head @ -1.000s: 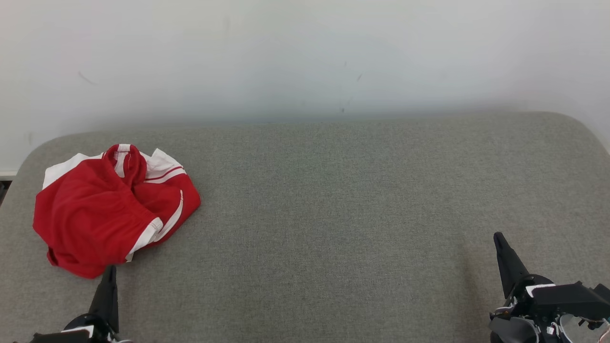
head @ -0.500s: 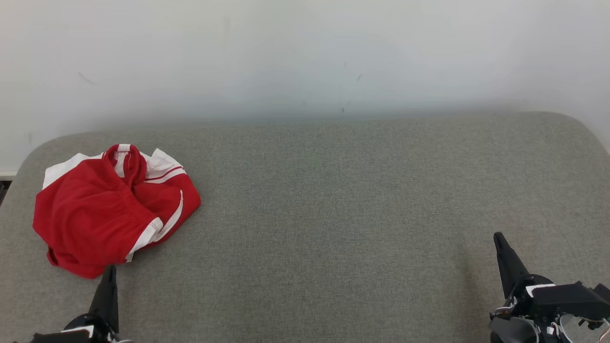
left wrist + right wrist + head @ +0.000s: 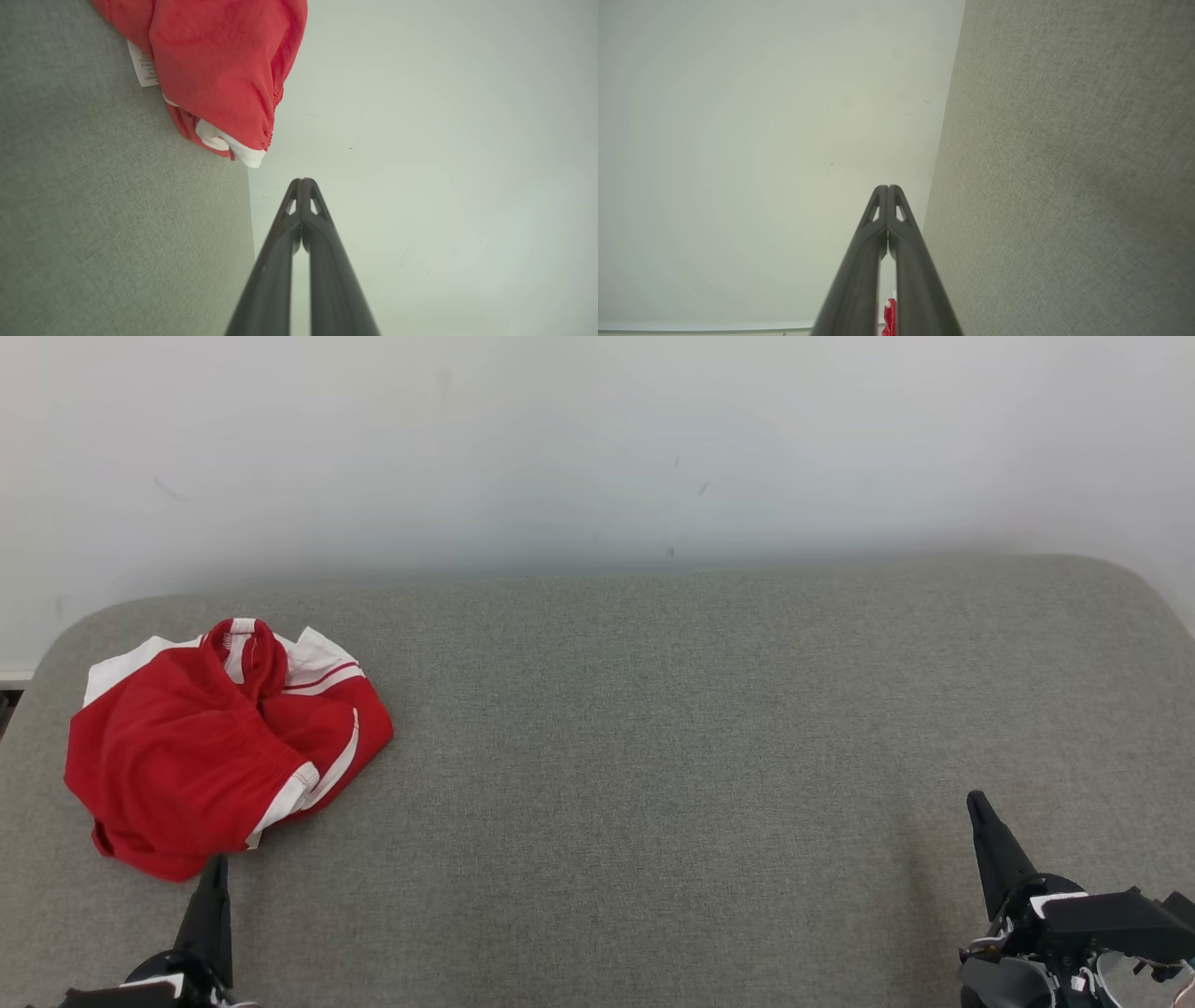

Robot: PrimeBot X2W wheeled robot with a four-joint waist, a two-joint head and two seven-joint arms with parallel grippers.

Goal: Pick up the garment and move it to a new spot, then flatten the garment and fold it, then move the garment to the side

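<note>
Bare indoor room, type unclear: grey fabric-covered surface (image 3: 653, 756), plain white wall (image 3: 597, 429).
</note>
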